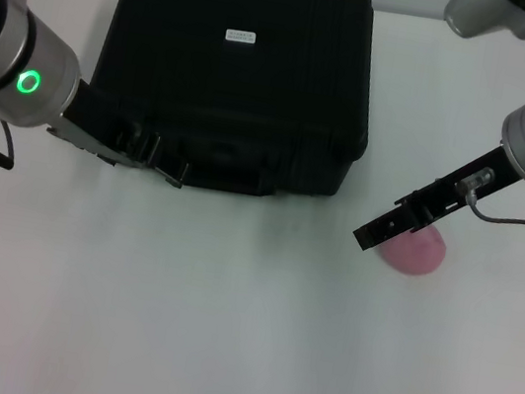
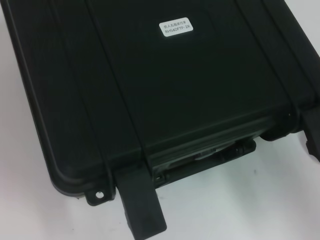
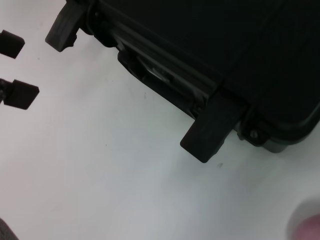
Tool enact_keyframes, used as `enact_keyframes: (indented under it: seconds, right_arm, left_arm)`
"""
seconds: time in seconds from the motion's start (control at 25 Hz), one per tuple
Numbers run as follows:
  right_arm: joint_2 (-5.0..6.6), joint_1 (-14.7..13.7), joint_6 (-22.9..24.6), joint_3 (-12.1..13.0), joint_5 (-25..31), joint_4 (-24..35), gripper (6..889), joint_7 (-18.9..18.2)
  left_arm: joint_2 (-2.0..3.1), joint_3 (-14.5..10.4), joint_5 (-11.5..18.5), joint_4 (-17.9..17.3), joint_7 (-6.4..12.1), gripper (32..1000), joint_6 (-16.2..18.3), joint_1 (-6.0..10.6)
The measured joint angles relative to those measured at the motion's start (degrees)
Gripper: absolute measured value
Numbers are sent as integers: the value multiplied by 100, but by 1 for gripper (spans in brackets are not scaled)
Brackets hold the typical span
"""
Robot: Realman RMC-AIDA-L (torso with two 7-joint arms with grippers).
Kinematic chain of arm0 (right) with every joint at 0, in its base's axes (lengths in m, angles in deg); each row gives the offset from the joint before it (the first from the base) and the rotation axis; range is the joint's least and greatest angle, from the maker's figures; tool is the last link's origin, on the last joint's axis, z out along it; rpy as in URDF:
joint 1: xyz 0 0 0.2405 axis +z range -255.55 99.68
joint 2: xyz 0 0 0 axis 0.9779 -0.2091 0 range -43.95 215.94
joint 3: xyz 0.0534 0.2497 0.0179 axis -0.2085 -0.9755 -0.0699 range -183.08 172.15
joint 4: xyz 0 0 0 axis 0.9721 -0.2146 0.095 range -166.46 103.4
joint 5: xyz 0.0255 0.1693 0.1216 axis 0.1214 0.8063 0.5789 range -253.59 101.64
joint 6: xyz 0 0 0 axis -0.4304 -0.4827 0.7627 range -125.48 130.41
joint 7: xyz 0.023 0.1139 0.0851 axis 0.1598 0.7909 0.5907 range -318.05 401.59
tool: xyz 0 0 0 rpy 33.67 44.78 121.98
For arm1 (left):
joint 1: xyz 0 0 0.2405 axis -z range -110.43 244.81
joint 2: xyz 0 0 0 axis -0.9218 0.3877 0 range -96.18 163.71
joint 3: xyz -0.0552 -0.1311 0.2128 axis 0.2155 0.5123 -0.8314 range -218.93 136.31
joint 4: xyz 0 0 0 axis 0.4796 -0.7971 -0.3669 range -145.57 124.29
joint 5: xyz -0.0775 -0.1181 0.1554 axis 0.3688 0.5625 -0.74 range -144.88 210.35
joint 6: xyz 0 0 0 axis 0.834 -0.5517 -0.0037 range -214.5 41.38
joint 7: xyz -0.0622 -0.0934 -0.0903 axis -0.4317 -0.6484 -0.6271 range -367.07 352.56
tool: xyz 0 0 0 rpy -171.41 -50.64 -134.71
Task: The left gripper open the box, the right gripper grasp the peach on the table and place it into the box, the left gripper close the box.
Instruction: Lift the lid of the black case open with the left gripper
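The white desk [image 1: 221, 331] carries the black box [image 1: 237, 73], lid down, both front latches swung outward. Its white label [image 2: 175, 27] has a line of small characters above "RHS60FTP-2R". The left end effector [image 1: 153, 162] sits at the box's front left corner, fingers apart. The right end effector [image 1: 377, 233], spread unclear, covers part of the pink peach [image 1: 422, 252], which rests on the desk right of the box.

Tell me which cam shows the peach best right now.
Head view: the peach sits on the table to the right of the closed box, partly covered by the right claw. The right wrist view catches only a pink sliver at the frame's corner. The left wrist view shows none of it.
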Motion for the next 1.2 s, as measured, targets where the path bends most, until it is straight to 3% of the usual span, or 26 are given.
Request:
enact_keyframes:
  seconds: [0.96,1.2]
  right_arm:
    - [0,9,0,0,0,1,852,0]
    - [0,9,0,0,0,1,852,0]
  left_arm:
    - [10,58,-37,6,2,838,0,39]
    - [18,123,-118,281,33,838,-41,135]
